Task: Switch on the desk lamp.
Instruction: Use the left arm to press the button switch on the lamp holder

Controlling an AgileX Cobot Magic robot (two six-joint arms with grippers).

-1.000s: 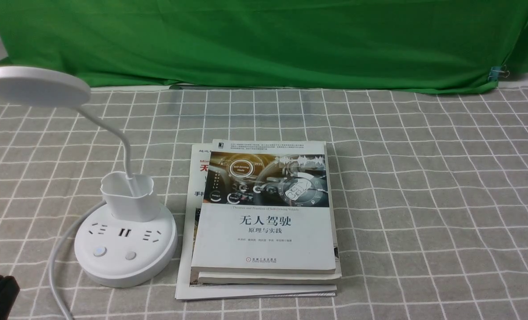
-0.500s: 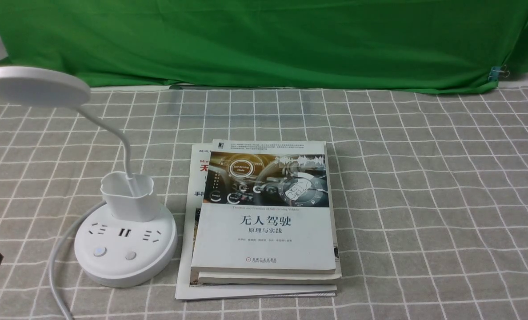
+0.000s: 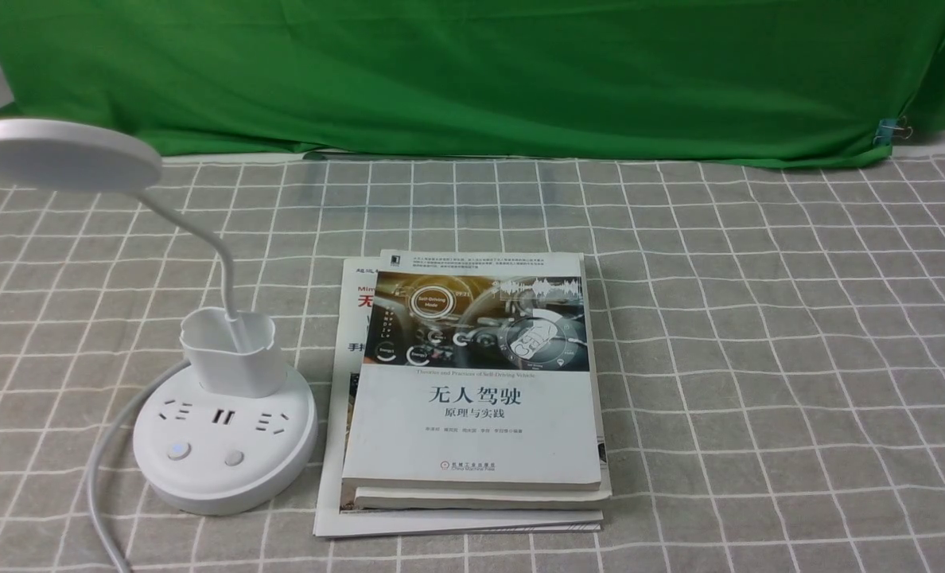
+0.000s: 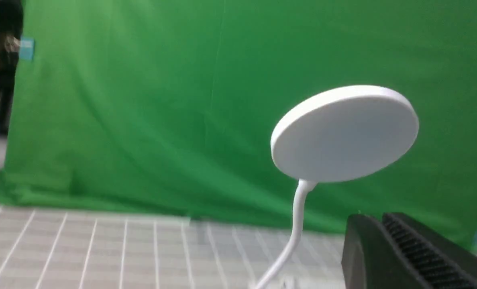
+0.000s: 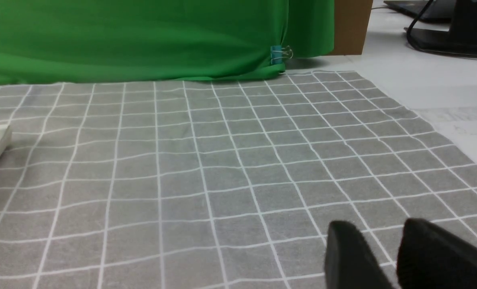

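The desk lamp (image 3: 224, 446) stood at the front view's lower left, probably light, stiff plastic that needed only a gentle press on a base button (image 3: 176, 451), while the right gripper (image 5: 379, 230) sat slightly parted and the left gripper was shut and empty.

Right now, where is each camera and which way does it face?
Front view: between the arms, facing forward over desk lamp and books; no arm shows.
Left wrist view: on left arm, facing the desk lamp; left gripper shows.
Right wrist view: on right arm, facing checked cloth; right gripper shows.
Front and left wrist share the lamp.
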